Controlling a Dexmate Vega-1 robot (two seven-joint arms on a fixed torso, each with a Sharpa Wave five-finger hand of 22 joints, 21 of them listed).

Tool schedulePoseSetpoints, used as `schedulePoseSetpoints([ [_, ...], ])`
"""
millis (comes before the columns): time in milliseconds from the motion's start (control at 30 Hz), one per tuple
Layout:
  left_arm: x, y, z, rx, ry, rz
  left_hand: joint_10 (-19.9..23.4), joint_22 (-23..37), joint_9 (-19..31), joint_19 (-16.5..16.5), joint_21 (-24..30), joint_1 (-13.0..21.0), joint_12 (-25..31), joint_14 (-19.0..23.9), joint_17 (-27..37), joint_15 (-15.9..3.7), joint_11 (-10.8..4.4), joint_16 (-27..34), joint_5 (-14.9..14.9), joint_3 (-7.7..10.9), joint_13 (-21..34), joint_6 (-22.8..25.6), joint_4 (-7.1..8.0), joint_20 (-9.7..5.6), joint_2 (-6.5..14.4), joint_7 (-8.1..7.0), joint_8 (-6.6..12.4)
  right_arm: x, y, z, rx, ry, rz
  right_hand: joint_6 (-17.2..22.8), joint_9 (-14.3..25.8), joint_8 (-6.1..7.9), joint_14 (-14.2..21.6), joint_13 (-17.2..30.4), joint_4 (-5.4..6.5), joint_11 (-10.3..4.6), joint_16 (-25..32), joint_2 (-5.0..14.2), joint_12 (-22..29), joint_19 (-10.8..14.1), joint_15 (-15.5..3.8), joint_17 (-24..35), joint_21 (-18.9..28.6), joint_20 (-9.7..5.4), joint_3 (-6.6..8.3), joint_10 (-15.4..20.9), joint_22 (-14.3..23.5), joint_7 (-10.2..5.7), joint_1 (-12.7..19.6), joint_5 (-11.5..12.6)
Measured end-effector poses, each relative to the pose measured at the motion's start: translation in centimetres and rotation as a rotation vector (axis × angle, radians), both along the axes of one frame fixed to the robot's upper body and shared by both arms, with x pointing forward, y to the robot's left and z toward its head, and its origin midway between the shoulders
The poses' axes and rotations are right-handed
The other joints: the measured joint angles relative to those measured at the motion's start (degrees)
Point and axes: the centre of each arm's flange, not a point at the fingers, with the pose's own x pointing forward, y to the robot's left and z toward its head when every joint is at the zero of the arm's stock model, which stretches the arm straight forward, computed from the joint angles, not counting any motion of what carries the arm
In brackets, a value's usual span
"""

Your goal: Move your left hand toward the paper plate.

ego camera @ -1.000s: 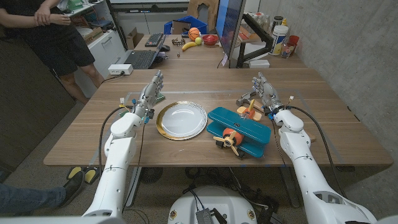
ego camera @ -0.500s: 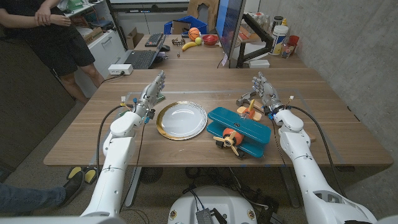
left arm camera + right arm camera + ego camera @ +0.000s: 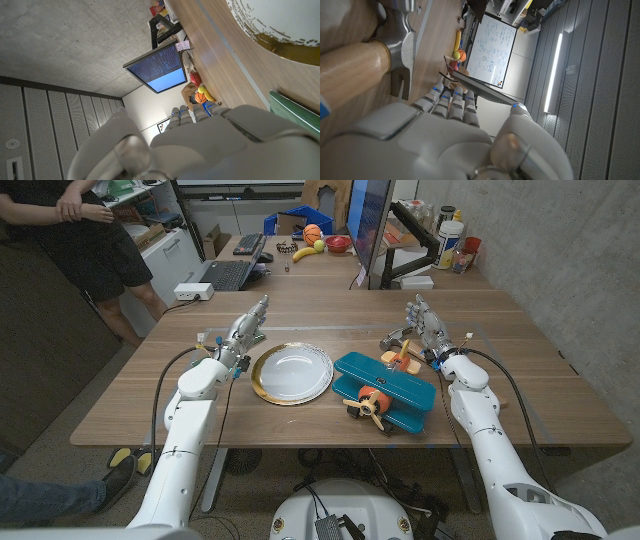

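The white paper plate (image 3: 291, 373) with a gold rim lies on the wooden table, left of centre; its rim (image 3: 272, 30) also shows in the left wrist view. My left hand (image 3: 243, 333) is raised just beyond the plate's left edge, fingers stretched out away from me, holding nothing. My left hand's back (image 3: 200, 145) fills the lower part of its wrist view. My right hand (image 3: 425, 328) stands open at the table's right, beside a wooden-handled hammer (image 3: 396, 341). In the right wrist view, the hammer's head and handle (image 3: 375, 52) lie just past my right hand (image 3: 440, 140).
A teal toy airplane (image 3: 385, 388) with an orange propeller lies right of the plate; its edge (image 3: 295, 110) shows in the left wrist view. A small white item (image 3: 205, 339) lies by my left hand. A person (image 3: 90, 230) stands at the far left. A monitor (image 3: 368, 225) stands at the back.
My left hand's fingers have shifted slightly to the right, toward the plate. The right hand, plate and airplane have stayed put.
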Motion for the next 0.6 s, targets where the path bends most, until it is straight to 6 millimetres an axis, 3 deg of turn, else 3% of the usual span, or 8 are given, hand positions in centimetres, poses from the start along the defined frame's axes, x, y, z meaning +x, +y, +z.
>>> schedulePoseSetpoints([
  [600, -0.24, -0.52, 0.31, 0.051, 0.0, 0.036, -0.2, 0.0, 0.0, 0.0, 0.0, 1.1, 0.0, 0.0, 0.0, 0.0, -0.19, 0.0, -0.3, 0.14, 0.0, -0.2, -0.79, 0.0, 0.2, -0.2, 0.0, 0.36, 0.04, 0.18, 0.01, -0.006, 0.005, 0.0, 0.0, 0.0, 0.0, 0.0, -0.24, 0.0, 0.0, 0.0, 0.0, 0.0, 0.0, 0.0, -0.4, 0.01, -0.24, 0.0, 0.0, 0.01, 0.0, 0.0],
])
